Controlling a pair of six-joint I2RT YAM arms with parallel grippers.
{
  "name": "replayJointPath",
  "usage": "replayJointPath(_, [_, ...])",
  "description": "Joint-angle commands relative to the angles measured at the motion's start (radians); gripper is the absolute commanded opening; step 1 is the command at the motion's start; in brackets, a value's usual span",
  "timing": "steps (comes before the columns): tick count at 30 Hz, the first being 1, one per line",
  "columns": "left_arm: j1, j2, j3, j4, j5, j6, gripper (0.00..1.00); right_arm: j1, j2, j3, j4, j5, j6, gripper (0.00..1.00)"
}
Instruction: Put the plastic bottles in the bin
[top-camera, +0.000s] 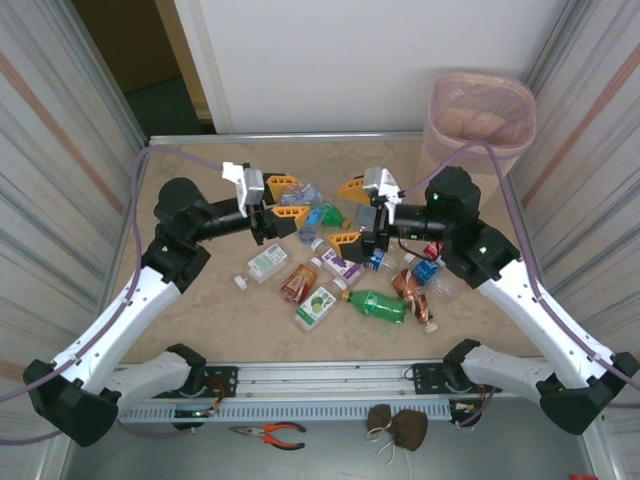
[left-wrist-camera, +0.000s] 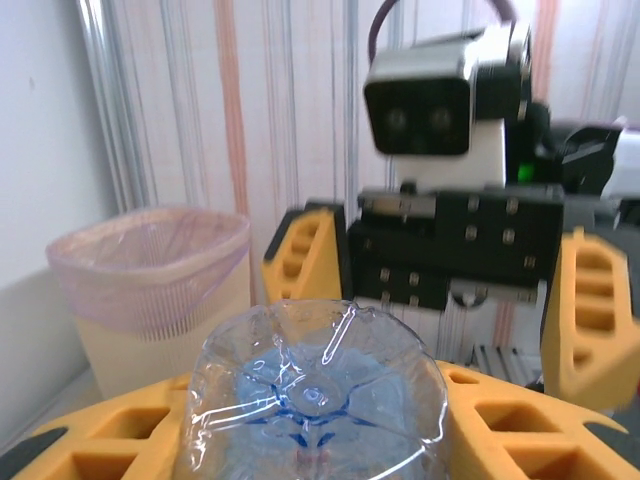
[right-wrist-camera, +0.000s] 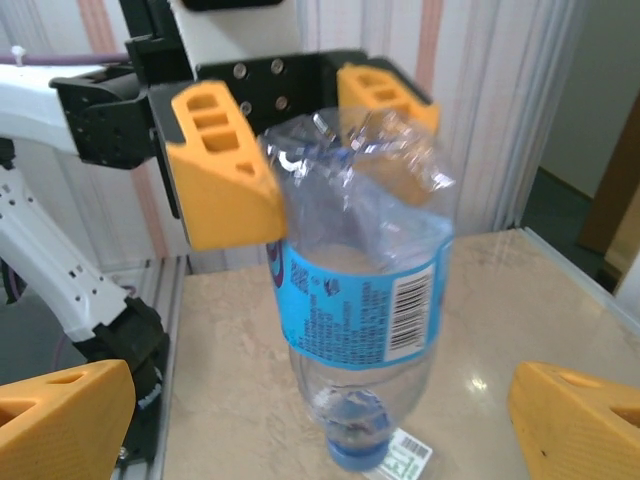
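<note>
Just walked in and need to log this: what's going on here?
The left gripper clamps a clear blue-labelled bottle by its base end, above the table. The right gripper faces it, jaws wide open, not touching. Other bottles lie on the table; the bin stands by its far right corner.

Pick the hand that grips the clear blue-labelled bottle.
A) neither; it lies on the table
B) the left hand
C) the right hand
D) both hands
B: the left hand's yellow fingers clamp the clear blue-labelled bottle near its base, while the right hand stands wide open, its fingers apart from the bottle.
</note>
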Motion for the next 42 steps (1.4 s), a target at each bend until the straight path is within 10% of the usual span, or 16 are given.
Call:
replayJointPath(1, [-0.013,-0.020,0.014,0.133,0.054,-0.080,0.48,0.050,0.015,-0.012,0.102,0.081,0.007,0.95])
replayJointPath(42, [-0.108,-0.029,0.077,0.113,0.030,-0.029,0.68,0.132,0.021,0.023,0.131,0.120,0.020,0.51])
